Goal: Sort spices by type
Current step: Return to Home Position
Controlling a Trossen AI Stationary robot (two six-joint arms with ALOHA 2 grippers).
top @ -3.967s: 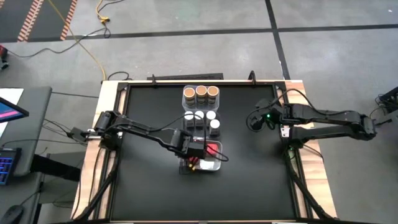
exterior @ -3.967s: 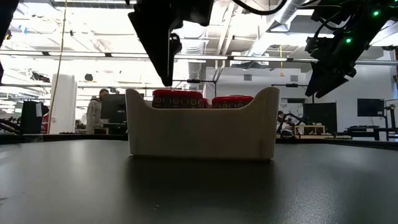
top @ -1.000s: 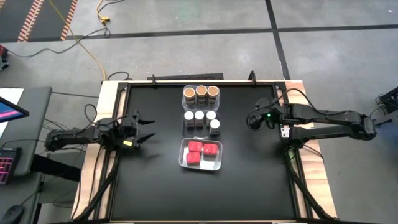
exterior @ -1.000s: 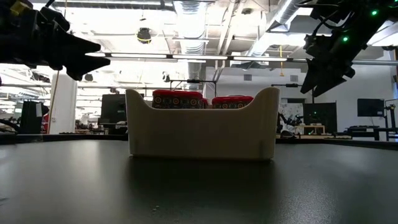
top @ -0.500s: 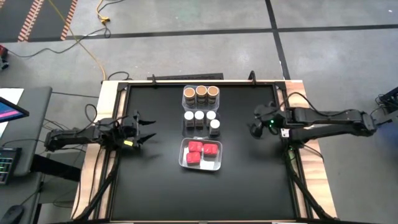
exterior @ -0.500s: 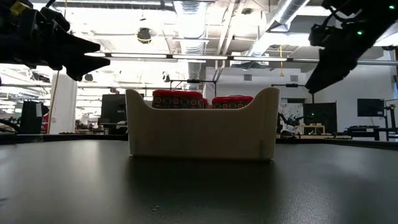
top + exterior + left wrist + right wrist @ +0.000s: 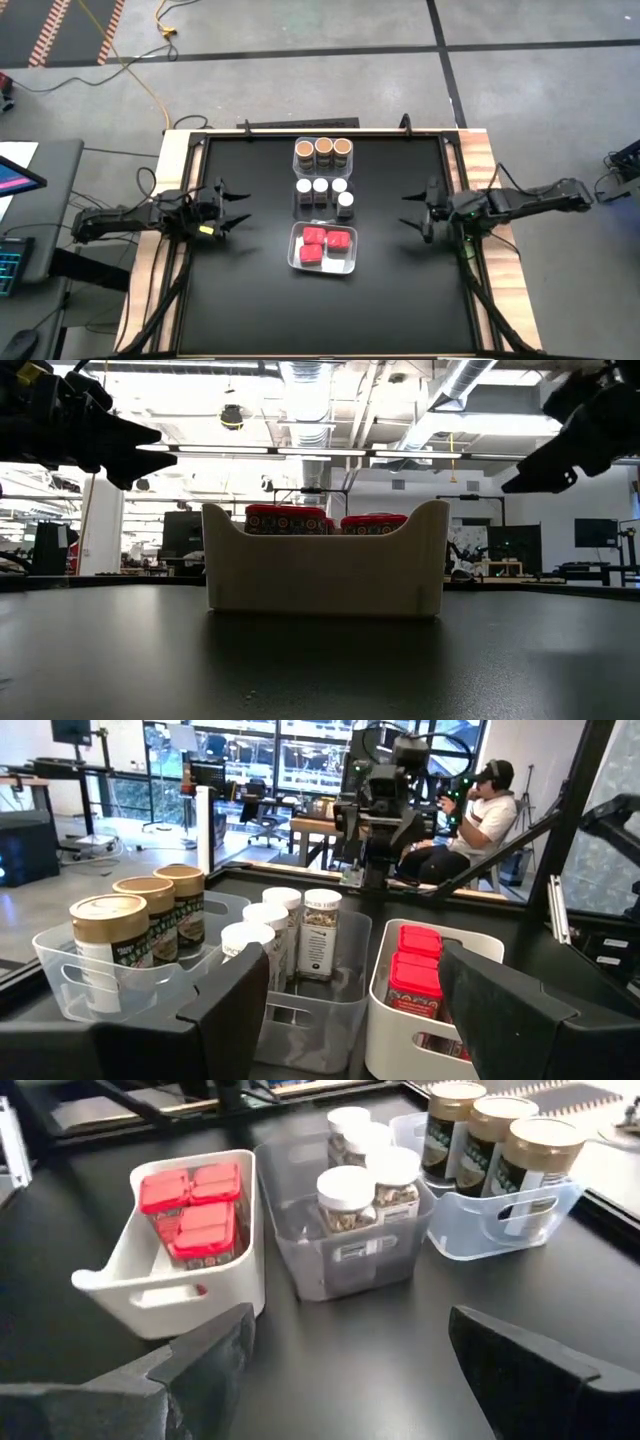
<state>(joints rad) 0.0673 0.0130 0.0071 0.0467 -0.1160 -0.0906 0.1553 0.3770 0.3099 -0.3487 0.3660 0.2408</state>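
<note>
Spices (image 7: 320, 185): held in three bins lined up at the middle of the counter (image 7: 250, 295), one kind to each bin.
Tan tops (image 7: 323, 148): three jars are set in a row in the far clear bin (image 7: 500, 1220).
White tops (image 7: 345, 1185): four jars are grouped in the middle clear bin (image 7: 350, 1265).
Red tops (image 7: 313, 236): packed close together in the white bin (image 7: 150, 1295), the nearest of the three; their lids are seen just above its rim in the low view.
Loose jars: none is seen on the counter outside the bins.
Left tool (image 7: 238, 205): released, fingers spread, nothing held; set near the counter's left edge, well apart from the bins.
Right tool (image 7: 404, 210): released likewise, nothing held; set near the right edge, facing the bins across bare counter.
Height: both tools are shown above the counter in the low view, touching nothing.
Progress: the sorting is judged done, with only the homing of the arms to be finished.
Step done well: each arm is best drawn back along its own side, away from the bins, with the tool raised so that no bin is nudged. The fingers may be left apart, since nothing is carried.
Risk: a sweep across the middle could shift the light clear bins or knock the tall tan jars.
</note>
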